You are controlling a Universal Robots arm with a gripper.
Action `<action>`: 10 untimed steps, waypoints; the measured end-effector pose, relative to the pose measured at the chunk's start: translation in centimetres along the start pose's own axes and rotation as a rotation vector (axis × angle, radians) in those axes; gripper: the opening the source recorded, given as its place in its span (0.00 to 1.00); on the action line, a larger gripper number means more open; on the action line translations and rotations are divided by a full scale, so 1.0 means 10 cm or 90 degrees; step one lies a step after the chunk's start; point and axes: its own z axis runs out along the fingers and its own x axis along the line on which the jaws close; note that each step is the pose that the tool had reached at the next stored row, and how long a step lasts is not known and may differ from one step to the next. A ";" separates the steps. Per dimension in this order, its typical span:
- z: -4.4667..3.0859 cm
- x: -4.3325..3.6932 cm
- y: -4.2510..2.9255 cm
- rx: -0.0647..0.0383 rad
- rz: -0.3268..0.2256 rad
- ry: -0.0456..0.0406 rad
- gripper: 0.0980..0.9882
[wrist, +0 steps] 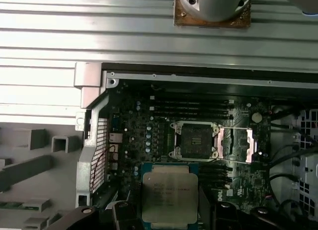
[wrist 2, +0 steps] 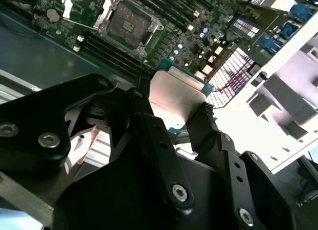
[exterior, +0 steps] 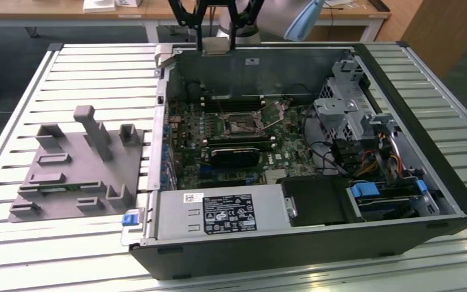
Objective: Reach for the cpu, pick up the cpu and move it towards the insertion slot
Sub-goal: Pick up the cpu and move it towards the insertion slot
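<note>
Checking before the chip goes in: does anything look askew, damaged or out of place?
Nothing stands out. The gripper holds the cpu squarely by its edges, and the insertion slot lies open and bare on the board.

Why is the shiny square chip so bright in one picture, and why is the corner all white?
In the second wrist view, light glares off the metal top of the cpu, held in the gripper, and the slatted table washes out white. In the first wrist view the cpu looks duller, with faint print visible; the insertion slot is dim.
</note>
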 end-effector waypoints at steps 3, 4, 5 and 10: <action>0.011 -0.062 0.069 0.000 0.000 0.0000 0.50; 0.014 -0.078 0.091 0.000 0.000 -0.0001 0.50; 0.018 -0.094 0.115 0.000 0.000 -0.0003 0.50; 0.032 -0.199 0.212 0.000 0.000 -0.0006 0.50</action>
